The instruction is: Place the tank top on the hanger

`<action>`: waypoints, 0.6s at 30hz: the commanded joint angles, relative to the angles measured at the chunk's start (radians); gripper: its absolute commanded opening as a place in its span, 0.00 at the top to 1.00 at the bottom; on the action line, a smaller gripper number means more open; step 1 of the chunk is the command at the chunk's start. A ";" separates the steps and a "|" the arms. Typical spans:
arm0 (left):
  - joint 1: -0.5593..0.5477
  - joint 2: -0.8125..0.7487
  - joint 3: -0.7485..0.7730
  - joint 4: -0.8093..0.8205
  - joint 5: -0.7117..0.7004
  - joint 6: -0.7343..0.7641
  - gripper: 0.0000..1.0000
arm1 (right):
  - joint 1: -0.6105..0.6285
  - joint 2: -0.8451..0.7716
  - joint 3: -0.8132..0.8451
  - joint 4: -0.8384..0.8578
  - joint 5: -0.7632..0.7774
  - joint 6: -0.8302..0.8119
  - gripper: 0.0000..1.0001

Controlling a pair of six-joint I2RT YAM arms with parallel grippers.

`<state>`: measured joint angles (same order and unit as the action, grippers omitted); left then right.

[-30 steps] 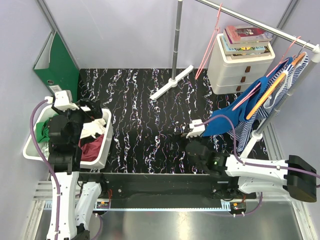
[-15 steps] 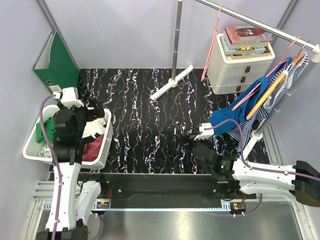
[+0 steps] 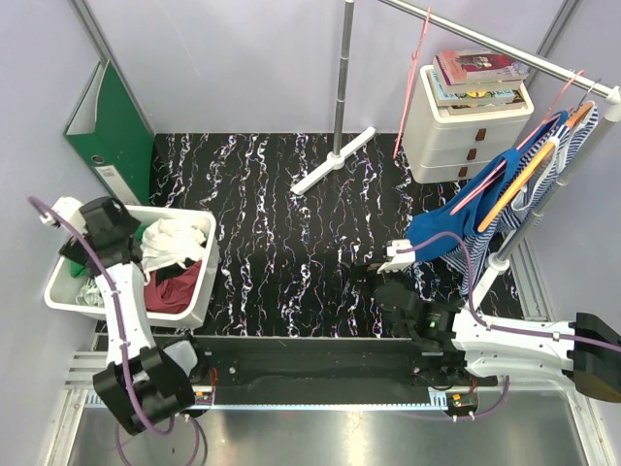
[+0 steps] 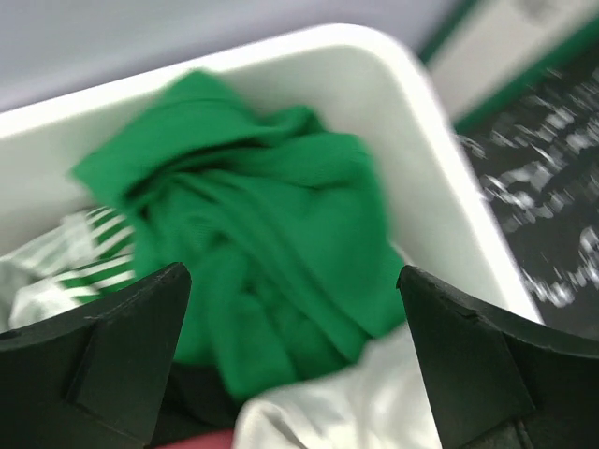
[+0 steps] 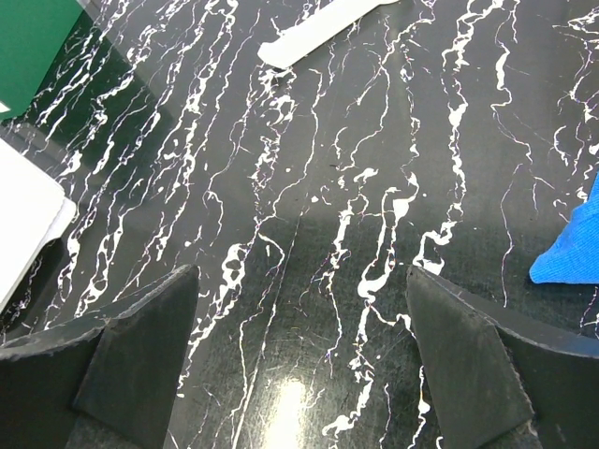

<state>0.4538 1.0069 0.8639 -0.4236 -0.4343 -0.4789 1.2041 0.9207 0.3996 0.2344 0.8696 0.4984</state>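
The green tank top (image 4: 262, 215) lies crumpled in a white basket (image 4: 309, 42), partly over striped and white clothes. From above only a sliver of the tank top (image 3: 138, 231) shows beside the arm. My left gripper (image 4: 290, 271) hangs open just above it, at the basket's (image 3: 206, 282) left end, with nothing between its fingers. From above, the left gripper (image 3: 109, 236) sits over that end. The pink wire hanger (image 3: 412, 83) hangs on the rail at the back right, empty. My right gripper (image 3: 374, 260) is open low over the black marbled table (image 5: 301, 271).
White and dark red clothes (image 3: 175, 262) fill the basket. A green binder (image 3: 112, 126) leans at the back left. The rack's pole and white foot (image 3: 335, 160) stand mid-back. A drawer unit with books (image 3: 466, 126) is back right. Blue and striped garments (image 3: 456, 228) hang right.
My left arm has swung from over the basket's middle to its left end, uncovering the white and red clothes. The right arm drew back slightly, then held still.
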 commanded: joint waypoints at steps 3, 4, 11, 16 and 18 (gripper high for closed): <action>0.141 0.137 0.096 -0.095 0.000 -0.224 0.01 | 0.005 -0.057 0.025 -0.044 -0.001 0.058 0.00; 0.166 0.177 0.099 -0.101 0.023 -0.230 0.01 | 0.005 -0.060 0.025 -0.046 -0.006 0.072 0.01; 0.174 0.211 0.077 -0.095 0.089 -0.254 0.11 | 0.005 -0.065 0.030 -0.037 -0.035 0.088 0.00; 0.175 0.236 0.081 -0.087 0.182 -0.244 0.30 | 0.005 -0.054 0.027 -0.037 -0.049 0.097 0.00; 0.174 0.210 0.075 -0.069 0.212 -0.234 0.41 | 0.005 -0.051 0.024 -0.037 -0.050 0.101 0.00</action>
<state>0.6266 1.2339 0.9260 -0.5220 -0.3294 -0.7158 1.2045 0.8654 0.3996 0.1852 0.8181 0.5701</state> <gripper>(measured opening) 0.687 0.993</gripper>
